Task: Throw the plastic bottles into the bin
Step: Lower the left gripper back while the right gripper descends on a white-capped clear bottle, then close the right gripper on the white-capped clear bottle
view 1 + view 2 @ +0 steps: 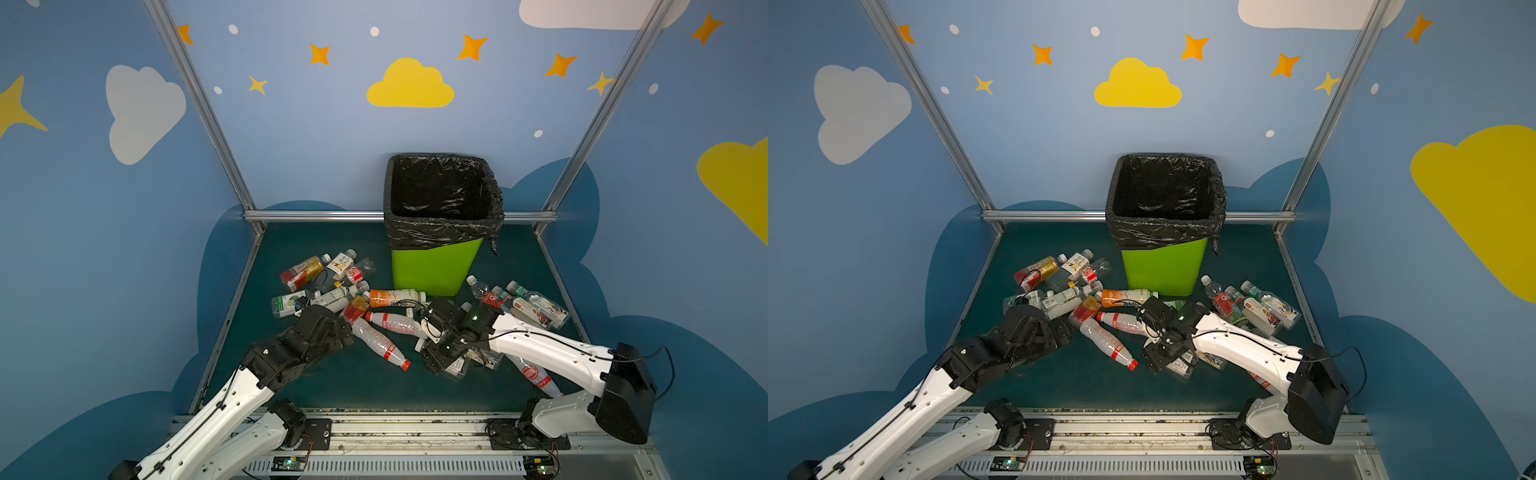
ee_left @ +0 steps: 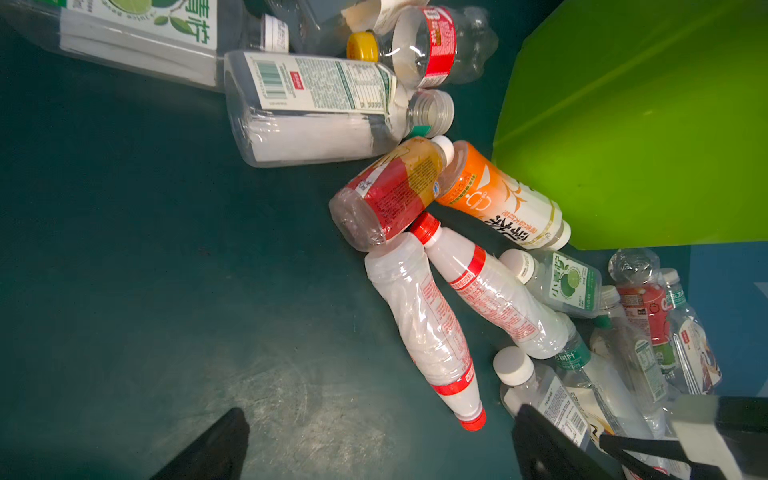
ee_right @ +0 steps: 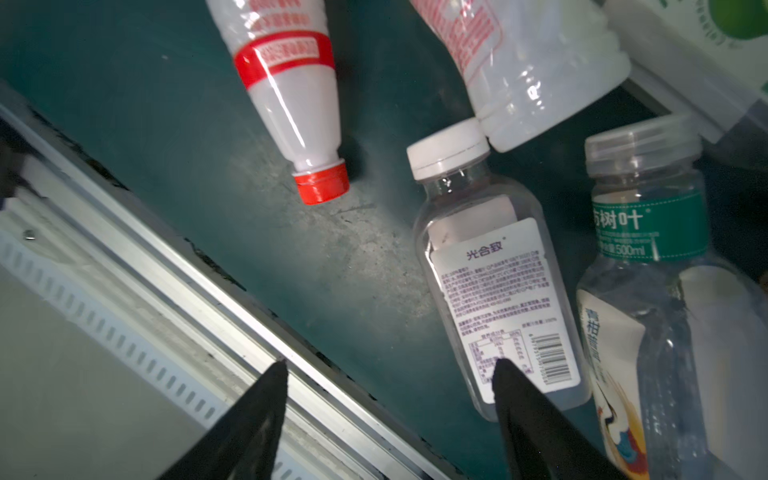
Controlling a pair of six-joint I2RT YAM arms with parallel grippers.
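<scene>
Both the left gripper (image 2: 380, 411) and right gripper (image 3: 390, 363) hang open and empty near the bin (image 1: 432, 270), ready to grab plastic bottles (image 1: 395, 324)

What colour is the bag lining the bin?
Black: the bag is folded over the lime-green bin, clearest in a top view.

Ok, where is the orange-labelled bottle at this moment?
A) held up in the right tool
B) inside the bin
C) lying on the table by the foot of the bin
C: the orange-labelled bottle lies on its side on the table, just in front of the bin.
</scene>
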